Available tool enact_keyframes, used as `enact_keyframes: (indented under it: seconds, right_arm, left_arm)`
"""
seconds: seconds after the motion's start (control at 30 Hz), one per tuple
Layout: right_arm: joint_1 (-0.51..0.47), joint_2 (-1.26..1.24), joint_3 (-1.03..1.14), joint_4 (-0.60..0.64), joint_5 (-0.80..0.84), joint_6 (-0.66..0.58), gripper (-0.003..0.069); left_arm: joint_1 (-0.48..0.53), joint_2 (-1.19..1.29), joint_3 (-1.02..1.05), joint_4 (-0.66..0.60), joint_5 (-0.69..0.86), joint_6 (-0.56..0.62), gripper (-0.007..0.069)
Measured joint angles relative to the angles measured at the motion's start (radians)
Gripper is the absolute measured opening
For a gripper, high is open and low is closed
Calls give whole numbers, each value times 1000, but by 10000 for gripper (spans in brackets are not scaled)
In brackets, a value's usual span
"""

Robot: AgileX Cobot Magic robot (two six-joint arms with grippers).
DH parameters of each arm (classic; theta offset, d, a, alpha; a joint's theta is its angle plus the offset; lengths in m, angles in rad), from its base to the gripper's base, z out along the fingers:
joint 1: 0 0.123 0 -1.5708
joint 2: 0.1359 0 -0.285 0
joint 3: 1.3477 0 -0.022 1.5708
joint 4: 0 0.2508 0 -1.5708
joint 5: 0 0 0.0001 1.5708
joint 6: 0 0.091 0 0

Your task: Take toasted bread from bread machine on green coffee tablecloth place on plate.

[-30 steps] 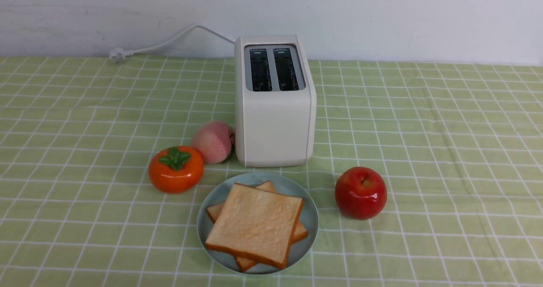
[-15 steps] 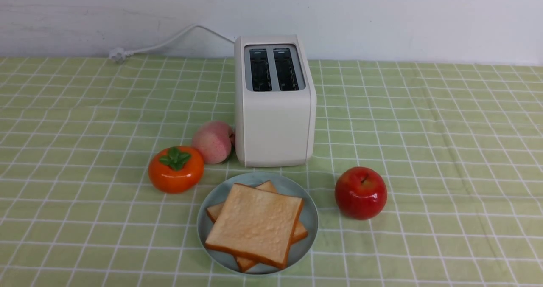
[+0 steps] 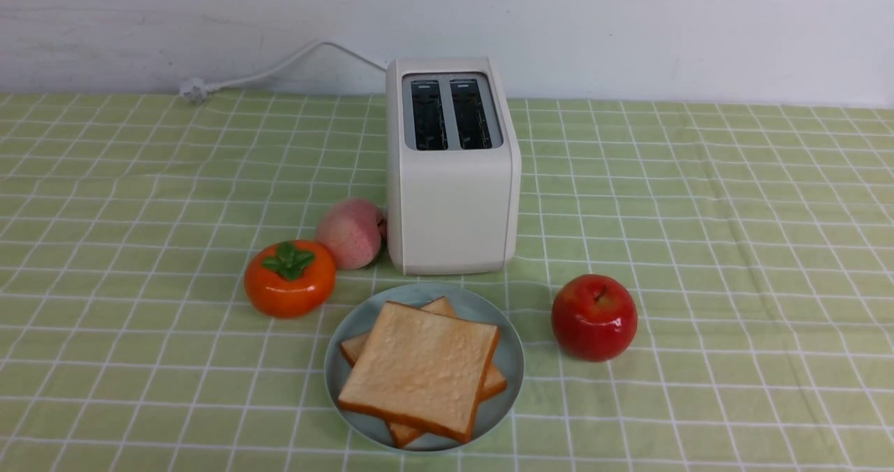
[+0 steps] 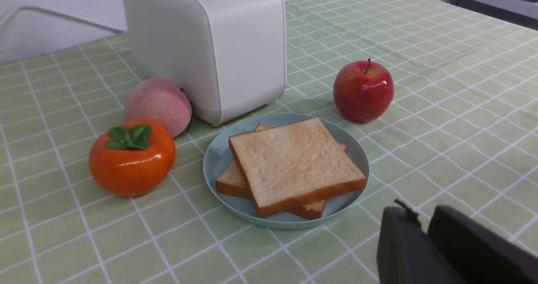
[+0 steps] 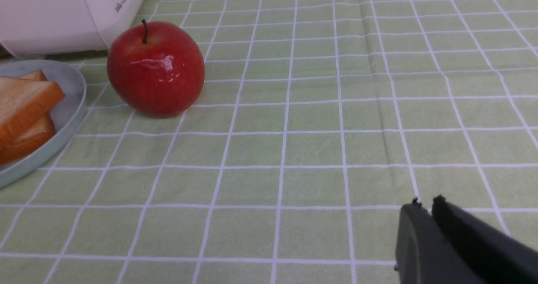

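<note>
Two slices of toasted bread (image 3: 419, 367) lie stacked on the plate (image 3: 513, 360), the upper slice turned across the lower one. Behind the plate on the green coffee tablecloth (image 3: 698, 214) stands the white bread machine (image 3: 450, 179), both slots dark and empty. Neither arm shows in the front view. In the left wrist view, my left gripper (image 4: 424, 220) hovers over bare cloth near the plate (image 4: 214, 166), fingers almost touching, holding nothing. My right gripper (image 5: 428, 206) is shut and empty over cloth, well clear of the plate (image 5: 69, 90).
An orange persimmon (image 3: 290, 278) and a pink peach (image 3: 351, 233) sit left of the plate, the peach against the bread machine. A red apple (image 3: 594, 316) stands to the plate's right. The white power cord (image 3: 279, 67) runs along the wall to the back left.
</note>
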Motion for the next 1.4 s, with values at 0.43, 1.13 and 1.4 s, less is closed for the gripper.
enact_keyframes:
  seconds: [0.43,1.13,1.4]
  right_arm:
    - [0,0,0,0,0,0,64]
    - [0,0,0,0,0,0,92]
    - [0,0,0,0,0,0,106]
  left_arm:
    - [0,0,0,0,0,0,105]
    - [7,-86,14,291,-177,-309,-14]
    - [181,-123,151,525,-326,-696,-13]
